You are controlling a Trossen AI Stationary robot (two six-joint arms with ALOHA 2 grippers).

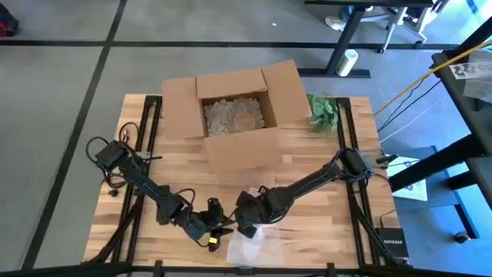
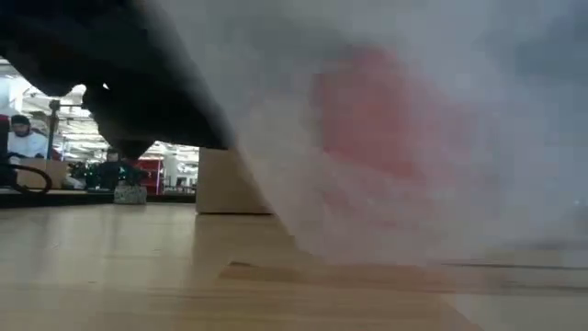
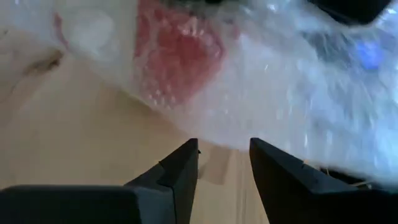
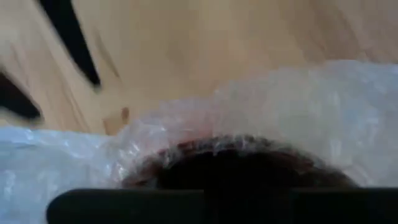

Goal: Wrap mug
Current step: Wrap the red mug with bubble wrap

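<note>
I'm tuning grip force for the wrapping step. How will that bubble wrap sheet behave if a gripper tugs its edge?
The bubble wrap looks thin and crumpled, so it will probably flop and stretch rather than hold its shape. It drapes over the red mug, so a tug may drag or tip the mug. The left gripper stands open just short of it.

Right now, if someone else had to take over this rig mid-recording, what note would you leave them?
Left pincer: open, empty, at the table's front edge, aimed at the bubble wrap.
Right pincer: at the wrap beside the left one; its fingers are hidden.
Mug: red, showing through the bubble wrap at the front centre of the table.
Cardboard box: open at the back, with filler inside.
Done: wrap lies over the mug, at least partly.
Left: whether the wrap closes all round cannot be seen; finish folding it. Boxing the mug may follow.
</note>
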